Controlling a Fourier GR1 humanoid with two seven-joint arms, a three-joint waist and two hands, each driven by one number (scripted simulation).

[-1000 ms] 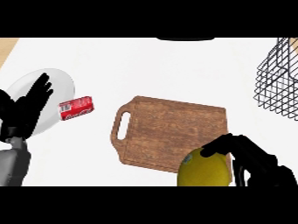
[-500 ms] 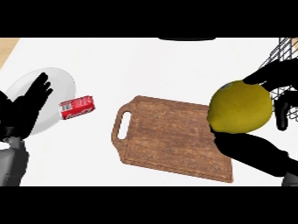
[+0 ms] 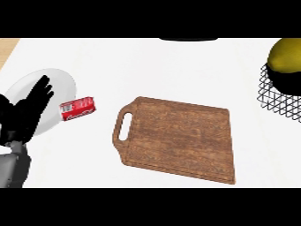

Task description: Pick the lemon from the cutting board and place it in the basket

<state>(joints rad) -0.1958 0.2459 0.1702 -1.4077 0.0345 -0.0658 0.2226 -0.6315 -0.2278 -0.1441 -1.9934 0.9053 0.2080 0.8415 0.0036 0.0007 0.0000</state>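
Over basket: lemon atop right robot hand.

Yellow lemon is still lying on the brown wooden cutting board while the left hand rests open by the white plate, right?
Not quite. The head view shows the brown wooden cutting board bare; the yellow lemon is up over the black wire basket. The left hand does rest open by the white plate.

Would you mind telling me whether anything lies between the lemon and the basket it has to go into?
Nothing visible does. The lemon, carried by the right hand, is already right above the wire basket at the view's right edge. The cutting board and the can lie well off to the left.
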